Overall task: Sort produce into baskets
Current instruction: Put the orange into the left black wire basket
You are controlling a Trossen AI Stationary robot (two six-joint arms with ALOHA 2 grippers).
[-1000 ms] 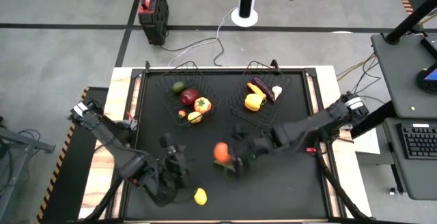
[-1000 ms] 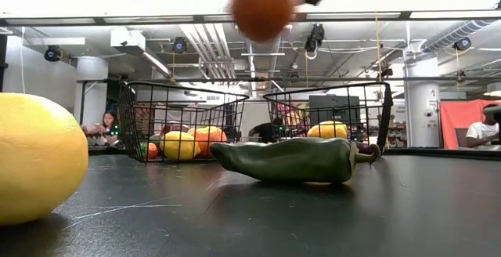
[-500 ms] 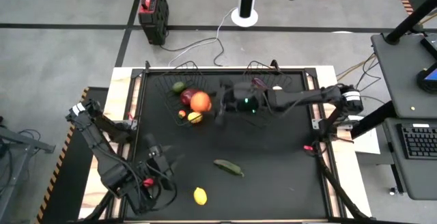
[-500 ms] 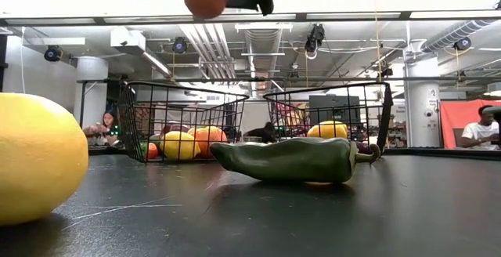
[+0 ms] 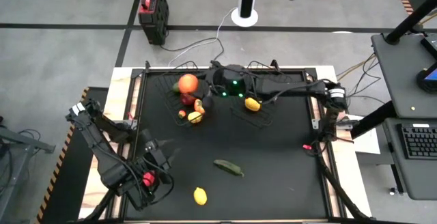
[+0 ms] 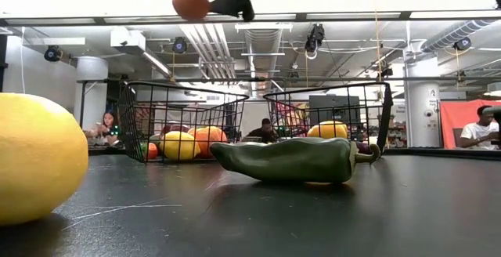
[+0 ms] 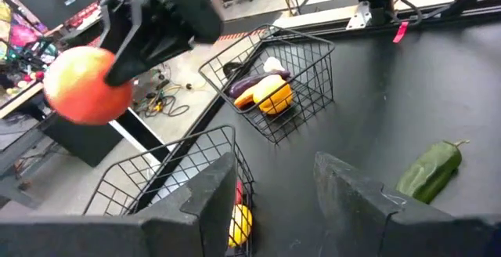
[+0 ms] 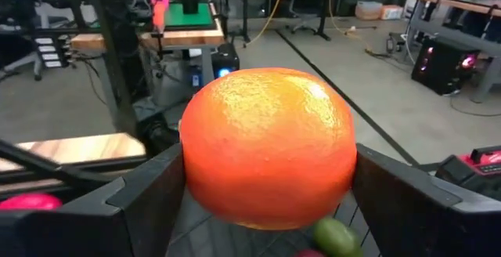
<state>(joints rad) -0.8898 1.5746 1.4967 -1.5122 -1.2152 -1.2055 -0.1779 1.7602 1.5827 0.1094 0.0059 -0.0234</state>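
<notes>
My right gripper (image 5: 198,85) is shut on an orange (image 5: 188,82), high over the far part of the left basket (image 5: 171,101). It shows at the top of the low view (image 6: 190,2). That basket holds red, orange and yellow fruit. The right basket (image 5: 266,118) holds a yellow pepper (image 5: 252,104), and the left wrist view shows an eggplant (image 7: 250,85) and garlic in it. A green pepper (image 5: 229,167) and a lemon (image 5: 200,196) lie on the black table. My left gripper (image 5: 158,157) is open and empty at the near left. My right gripper pinches the orange by two opposite sides (image 8: 196,163) between its two fingers (image 8: 141,202). The fingers reach about level from the table's right side. The orange is lifted clear, above the left basket's rim.
Both wire baskets stand side by side at the table's far edge. The green pepper lies on its side mid-table and the lemon sits near the near edge (image 6: 39,159). People sit in the room beyond the table.
My right gripper has carried the orange from the middle of the table up and toward the far left, until it stands over the left basket, staying shut on it. My left gripper has drawn back a little toward the table's left edge.
</notes>
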